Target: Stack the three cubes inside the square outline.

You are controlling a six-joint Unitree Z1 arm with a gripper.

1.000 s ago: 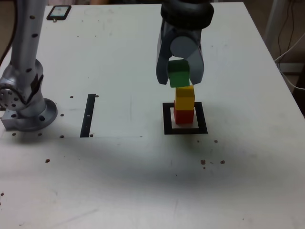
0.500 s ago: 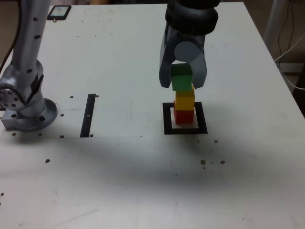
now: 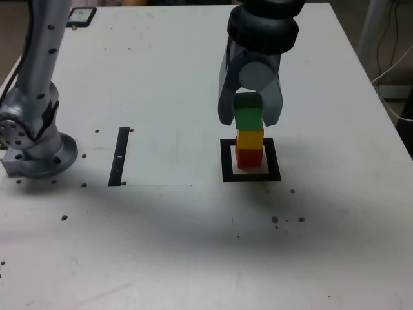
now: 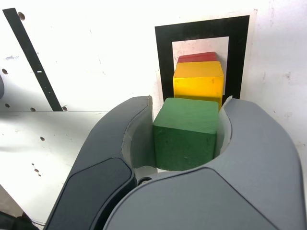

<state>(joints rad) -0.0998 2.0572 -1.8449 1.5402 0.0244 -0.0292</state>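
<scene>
White speckled tabletop [image 3: 161, 84], smooth grey gripper [image 3: 249, 116] clamping the matte green cube [image 3: 248, 117] right over yellow cube [image 3: 250, 139] and red cube [image 3: 248, 157] inside the black square outline [image 3: 227, 161]

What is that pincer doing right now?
Pincer: closed on the green cube, right above the yellow cube.

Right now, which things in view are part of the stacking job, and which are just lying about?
Part of the job:
- green cube, held in the shut pincer
- yellow cube, on the red cube
- red cube, inside the outline
- square outline

Lying about:
- thin black strip
- small dark device at the table's far corner
</scene>
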